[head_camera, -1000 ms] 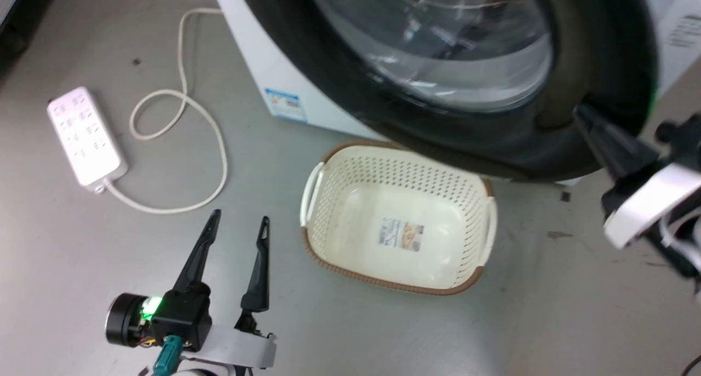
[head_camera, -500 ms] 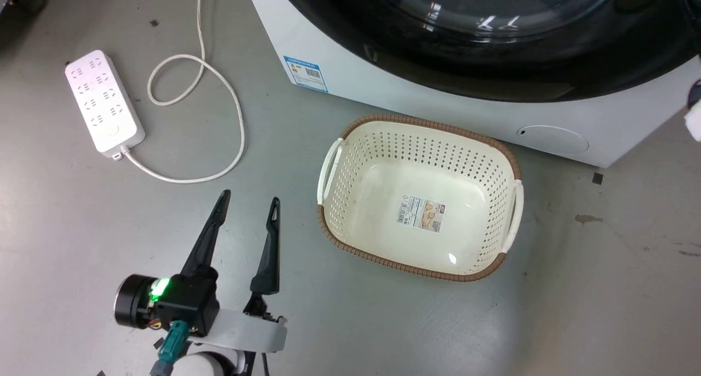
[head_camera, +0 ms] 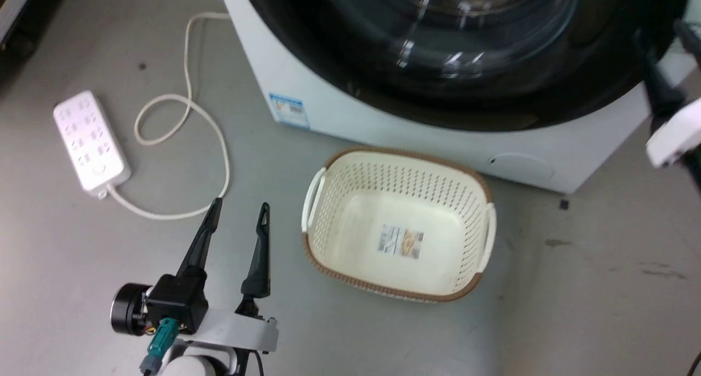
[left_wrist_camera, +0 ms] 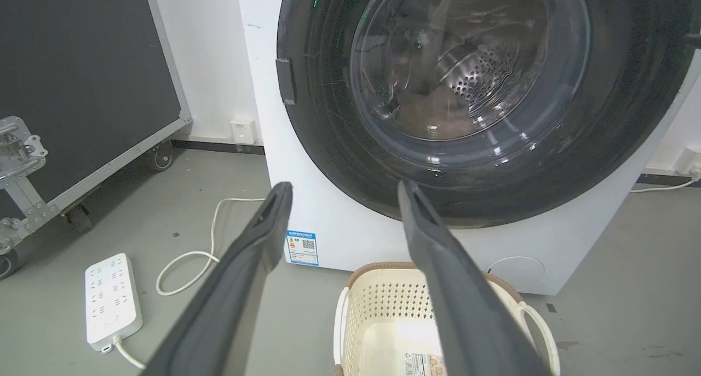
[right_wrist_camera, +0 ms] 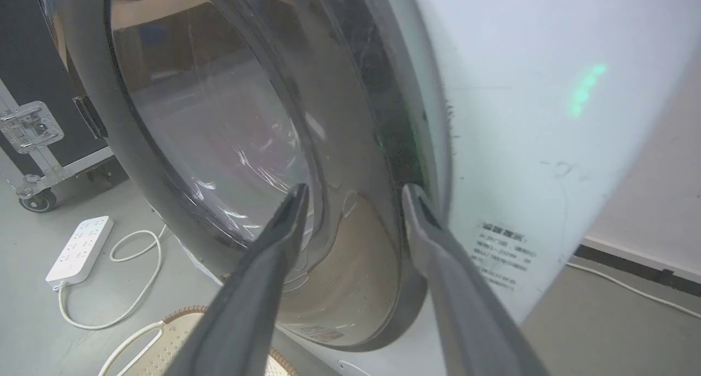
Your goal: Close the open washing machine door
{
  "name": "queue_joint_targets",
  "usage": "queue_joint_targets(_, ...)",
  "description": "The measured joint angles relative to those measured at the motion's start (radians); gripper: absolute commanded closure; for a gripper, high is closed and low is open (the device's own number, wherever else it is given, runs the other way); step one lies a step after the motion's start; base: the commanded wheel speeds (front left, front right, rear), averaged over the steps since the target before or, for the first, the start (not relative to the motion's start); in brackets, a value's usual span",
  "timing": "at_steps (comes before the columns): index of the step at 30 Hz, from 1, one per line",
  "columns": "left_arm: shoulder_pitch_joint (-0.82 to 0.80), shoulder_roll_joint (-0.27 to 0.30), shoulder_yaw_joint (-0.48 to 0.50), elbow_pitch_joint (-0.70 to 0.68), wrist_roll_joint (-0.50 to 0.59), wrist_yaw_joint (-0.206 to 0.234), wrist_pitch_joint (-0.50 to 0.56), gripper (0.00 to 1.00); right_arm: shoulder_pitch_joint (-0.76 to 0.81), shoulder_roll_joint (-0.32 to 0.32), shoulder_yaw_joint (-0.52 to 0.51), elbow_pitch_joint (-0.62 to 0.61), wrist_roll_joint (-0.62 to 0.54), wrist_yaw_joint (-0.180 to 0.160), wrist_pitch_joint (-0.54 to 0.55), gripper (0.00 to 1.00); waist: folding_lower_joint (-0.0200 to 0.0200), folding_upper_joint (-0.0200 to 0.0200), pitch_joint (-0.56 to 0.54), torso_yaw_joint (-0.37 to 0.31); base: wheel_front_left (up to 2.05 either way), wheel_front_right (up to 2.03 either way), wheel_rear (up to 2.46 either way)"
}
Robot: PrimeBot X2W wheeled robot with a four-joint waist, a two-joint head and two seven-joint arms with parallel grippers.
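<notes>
Door position has changed since one second ago: it then stood swung out over the basket with the right fingers at its rim. It now lies back against the machine front. The head camera has also shifted, so the apparent drift of floor items is not motion of those items.

1. Machine [head_camera: 372,127]: stands on the floor [head_camera: 575,288], white front panel facing the robot.
2. Door [left_wrist_camera: 471,91]: in the left wrist view the black rim sits flat on the front panel, with the steel drum visible through the glass. In the right wrist view only a thin seam separates rim and panel. Judgement: the swing is complete or almost complete. Whether the latch has caught cannot be told.
3. Basket [head_camera: 394,152]: empty, on the floor just in front of the machine, clear of the door.
4. Right gripper [right_wrist_camera: 355,192]: fingers spread wide at the door's free edge, gripping nothing. Contact with the rim cannot be confirmed.
5. Left gripper [head_camera: 240,205]: fingers wide, empty, low beside the basket and well apart from the door.
6. Power strip [head_camera: 90,138]: on the floor to the left, well clear.

Remaining, if the latch is not engaged: a firm press on the rim near the free edge.
</notes>
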Motion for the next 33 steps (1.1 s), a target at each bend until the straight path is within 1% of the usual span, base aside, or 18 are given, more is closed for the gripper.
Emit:
queue_joint_targets(4, 0.019, 0.000, 0.021, 0.033, -0.011, -0.021, 0.000, 0.00, 0.109, 0.026, -0.015, -0.042, 0.005, -0.005, -0.014, 0.00, 0.0000, 0.0000, -0.061, -0.029, 0.00, 0.00, 0.00)
queue_joint_targets(5, 0.026, 0.000, 0.028, 0.040, -0.014, -0.025, 0.000, 0.00, 0.143, 0.036, -0.032, -0.064, 0.002, -0.005, -0.014, 0.00, 0.0000, 0.0000, -0.078, -0.038, 0.00, 0.00, 0.00)
queue_joint_targets(8, 0.049, 0.000, 0.050, 0.061, -0.022, -0.042, 0.000, 0.00, 0.252, 0.086, -0.143, -0.163, -0.025, -0.005, -0.015, 0.00, 0.0000, 0.0000, -0.126, -0.065, 0.00, 0.00, 0.00)
queue_joint_targets(11, 0.077, 0.001, 0.067, 0.076, -0.023, -0.053, 0.000, 0.00, 0.394, 0.155, -0.250, -0.287, -0.117, -0.005, -0.018, 0.00, -0.0001, 0.0001, -0.173, -0.096, 0.00, 0.00, 0.00)
queue_joint_targets(14, 0.102, 0.000, 0.079, 0.090, -0.030, -0.061, 0.000, 0.00, 0.556, 0.239, -0.337, -0.403, -0.232, -0.005, -0.018, 0.00, -0.0002, 0.0000, -0.215, -0.127, 0.00, 0.00, 0.00)
queue_joint_targets(18, 0.130, 0.000, 0.091, 0.097, -0.030, -0.069, 0.000, 0.00, 0.726, 0.347, -0.421, -0.525, -0.359, -0.005, -0.018, 0.00, -0.0002, 0.0000, -0.259, -0.168, 0.00, 0.00, 0.00)
queue_joint_targets(21, 0.143, 0.000, 0.094, 0.099, -0.031, -0.077, 0.000, 0.00, 0.812, 0.406, -0.468, -0.594, -0.423, -0.005, -0.018, 0.00, -0.0002, 0.0000, -0.278, -0.196, 0.00, 0.00, 0.00)
queue_joint_targets(25, 0.149, 0.000, 0.092, 0.105, -0.031, -0.079, 0.000, 0.00, 0.892, 0.441, -0.510, -0.644, -0.470, -0.005, -0.018, 0.00, -0.0001, 0.0000, -0.293, -0.217, 0.00, 0.00, 0.00)
queue_joint_targets(29, 0.160, -0.001, 0.091, 0.119, -0.031, -0.086, 0.000, 0.00, 0.941, 0.457, -0.505, -0.653, -0.505, -0.005, -0.018, 0.00, -0.0001, 0.0000, -0.299, -0.225, 0.00, 0.00, 0.00)
queue_joint_targets(33, 0.166, -0.001, 0.089, 0.127, -0.028, -0.085, 0.000, 0.00, 0.958, 0.462, -0.499, -0.653, -0.529, -0.005, -0.018, 0.00, 0.0000, 0.0000, -0.302, -0.224, 0.00, 0.00, 0.00)
